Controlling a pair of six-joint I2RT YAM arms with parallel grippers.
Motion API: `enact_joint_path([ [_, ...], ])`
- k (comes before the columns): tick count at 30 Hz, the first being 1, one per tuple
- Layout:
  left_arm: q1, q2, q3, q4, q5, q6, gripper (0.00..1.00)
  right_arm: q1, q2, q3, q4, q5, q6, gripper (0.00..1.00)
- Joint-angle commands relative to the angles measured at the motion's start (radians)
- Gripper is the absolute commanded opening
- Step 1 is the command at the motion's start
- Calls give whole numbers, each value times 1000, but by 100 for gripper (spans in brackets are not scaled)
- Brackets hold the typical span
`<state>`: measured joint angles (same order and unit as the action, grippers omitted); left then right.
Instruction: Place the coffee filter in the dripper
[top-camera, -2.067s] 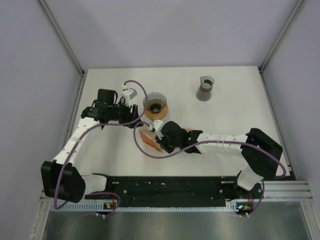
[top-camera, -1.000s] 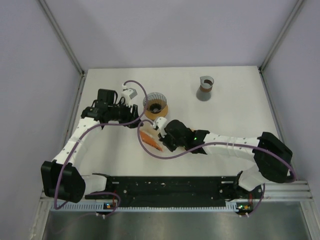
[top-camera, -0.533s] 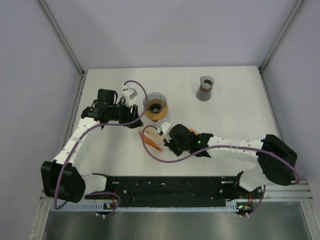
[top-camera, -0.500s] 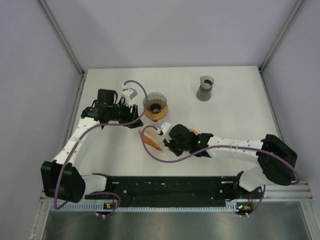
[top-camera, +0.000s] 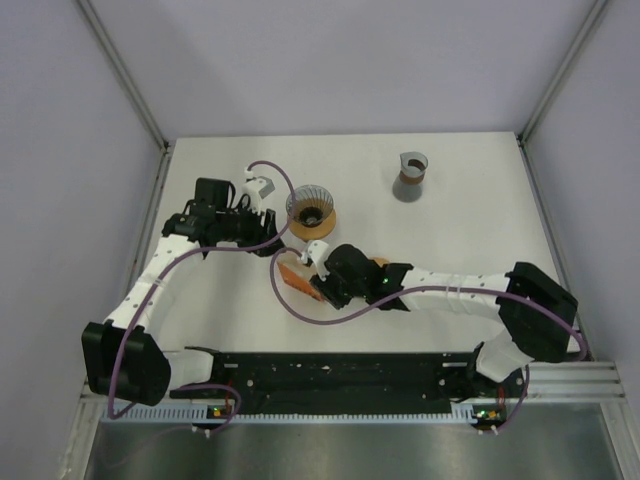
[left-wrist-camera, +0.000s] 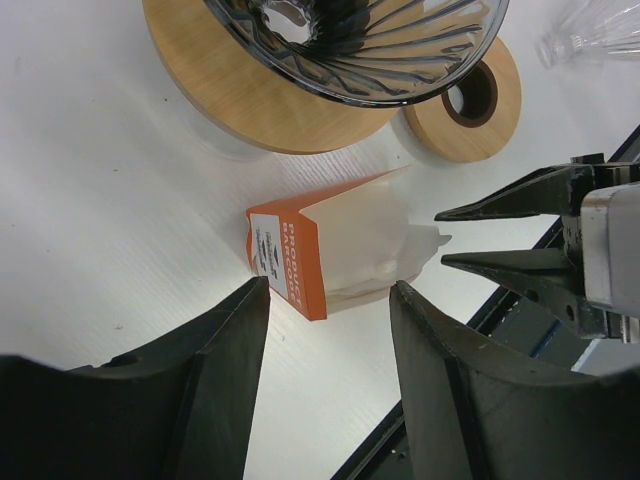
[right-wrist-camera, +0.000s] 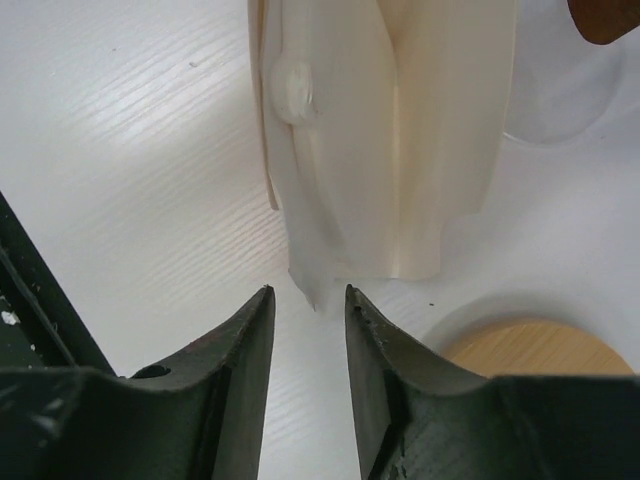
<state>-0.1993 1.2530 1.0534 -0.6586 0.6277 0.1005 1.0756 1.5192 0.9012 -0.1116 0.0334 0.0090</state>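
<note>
1. The right gripper (right-wrist-camera: 307, 295) had its jaws slightly parted, the filter (right-wrist-camera: 390, 150) edge right at the gap. Nothing was pinched yet, and it needed to nip just one sheet.
2. The filter lay in the orange box (left-wrist-camera: 285, 262) on the table (top-camera: 450, 240), just beside the dripper (left-wrist-camera: 360, 50).
3. The left gripper (left-wrist-camera: 328, 290) hung spread wide and empty over the box, and the wooden ring (left-wrist-camera: 440, 135) nearby could have crowded the lift.

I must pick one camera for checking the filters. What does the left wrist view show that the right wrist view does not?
Only left wrist: the orange filter box, the glass dripper, the left fingers. Only right wrist: a small bump on the paper. Both: the white coffee filters, the open right fingers, the table.
</note>
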Motion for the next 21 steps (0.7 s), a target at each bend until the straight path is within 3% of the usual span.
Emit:
enact_joint_path([
  [1,-3,-13,36,8,1,11,57,6,47,62,50,25,-3,31],
  [8,-5,-18,33,8,-3,15,57,6,56,82,41,3,-3,0],
  [21,-3,-21,49,-6,-8,25,58,6,-102,57,-121,-4,-73,0],
])
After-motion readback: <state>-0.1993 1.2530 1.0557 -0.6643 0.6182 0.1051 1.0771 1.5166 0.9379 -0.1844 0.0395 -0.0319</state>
